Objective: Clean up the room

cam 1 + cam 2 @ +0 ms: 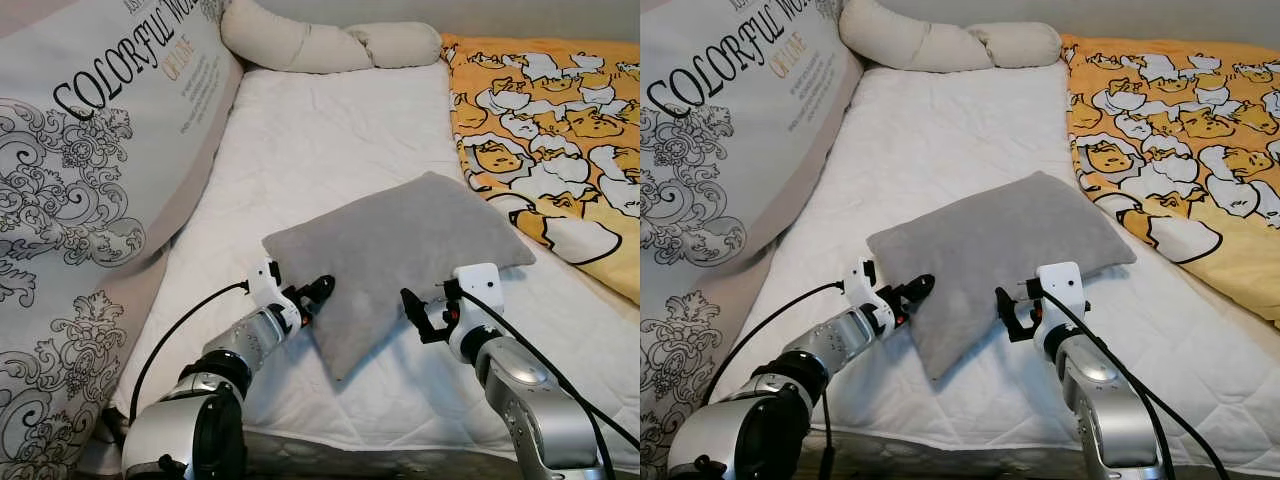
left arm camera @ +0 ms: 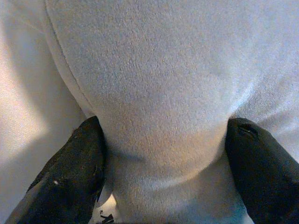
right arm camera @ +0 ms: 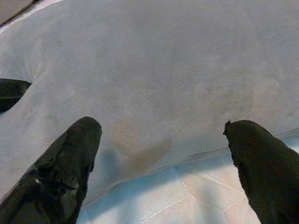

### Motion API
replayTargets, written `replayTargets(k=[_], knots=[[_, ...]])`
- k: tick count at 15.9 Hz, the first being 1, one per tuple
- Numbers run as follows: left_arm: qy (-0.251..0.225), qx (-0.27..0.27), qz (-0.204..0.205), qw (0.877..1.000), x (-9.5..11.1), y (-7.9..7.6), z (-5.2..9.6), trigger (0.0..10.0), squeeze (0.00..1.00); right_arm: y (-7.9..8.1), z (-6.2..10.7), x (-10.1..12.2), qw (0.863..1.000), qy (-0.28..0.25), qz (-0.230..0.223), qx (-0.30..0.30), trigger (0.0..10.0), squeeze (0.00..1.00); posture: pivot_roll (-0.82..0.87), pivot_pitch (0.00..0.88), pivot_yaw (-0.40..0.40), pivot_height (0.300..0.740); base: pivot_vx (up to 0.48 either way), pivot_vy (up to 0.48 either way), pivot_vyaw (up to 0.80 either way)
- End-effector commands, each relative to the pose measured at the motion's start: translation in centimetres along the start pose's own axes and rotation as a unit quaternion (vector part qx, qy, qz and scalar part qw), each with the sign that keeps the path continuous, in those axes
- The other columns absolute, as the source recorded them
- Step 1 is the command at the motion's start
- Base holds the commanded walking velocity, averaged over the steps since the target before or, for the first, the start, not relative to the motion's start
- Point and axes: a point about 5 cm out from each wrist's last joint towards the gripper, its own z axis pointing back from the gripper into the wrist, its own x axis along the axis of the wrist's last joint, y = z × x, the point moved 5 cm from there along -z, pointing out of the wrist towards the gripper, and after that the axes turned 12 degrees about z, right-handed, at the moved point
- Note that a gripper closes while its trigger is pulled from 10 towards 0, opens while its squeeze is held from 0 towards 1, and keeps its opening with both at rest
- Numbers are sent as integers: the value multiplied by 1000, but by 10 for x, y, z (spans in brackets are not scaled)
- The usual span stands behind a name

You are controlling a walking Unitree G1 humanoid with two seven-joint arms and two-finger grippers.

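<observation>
A grey square pillow lies flat on the white mattress, turned corner-on to me. My left gripper is at its near left edge, open, and the edge bulges between the two black fingers. My right gripper is also open at the pillow's near right edge. Its fingertips hover just over the seam where pillow meets sheet, without clasping it. From the right wrist, a left fingertip pokes in at the pillow's left side.
A big printed cushion with black scrollwork leans along the left side of the bed. A cream knotted bolster lies at the head. A yellow cartoon blanket covers the right side. The mattress's front edge runs just below my arms.
</observation>
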Motion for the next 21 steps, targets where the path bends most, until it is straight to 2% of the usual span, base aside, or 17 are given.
replayTargets(k=[1, 3, 6, 9, 11, 13, 18, 21], knots=[[19, -3, -2, 1000, -11, -2, -2, 0, 0, 5, 2, 3, 1000, -4, 2, 17, 10000, 0, -193, 0, 69, 740, 0, 0, 0], [25, -11, -7, 1000, -14, -5, -3, 0, 0, 13, 4, 2, 999, -4, 12, 49, 10000, 0, -193, 0, 70, 740, 0, 0, 0], [27, -15, -11, 999, -15, -6, -3, 0, 0, 13, 5, 2, 998, -4, 19, 55, 10000, 0, -191, 0, 71, 740, 0, 0, 0], [32, -16, -16, 999, -16, -6, -3, 0, 0, 17, 9, 8, 994, -23, 19, 103, 10000, 0, -183, 0, 69, 740, 0, 0, 0], [35, -19, -26, 999, -16, -6, -3, 0, 0, 19, 20, 13, 983, -38, 25, 177, 10000, 0, -178, 0, 68, 740, 0, 0, 0], [35, -23, -32, 999, -15, -7, -3, 0, 0, 18, 38, 12, 964, -36, 47, 259, 10000, 0, -172, 0, 68, 740, 0, 0, 0], [41, -32, -43, 998, -13, -10, -2, 0, 0, 7, 62, 7, 941, -11, 58, 335, 10000, 0, -166, 0, 75, 740, 0, 0, 0], [47, -38, -61, 996, -13, -12, -3, 0, 0, 7, 62, 7, 939, -8, 59, 340, 10000, 0, -165, 0, 76, 740, 0, 0, 0]])
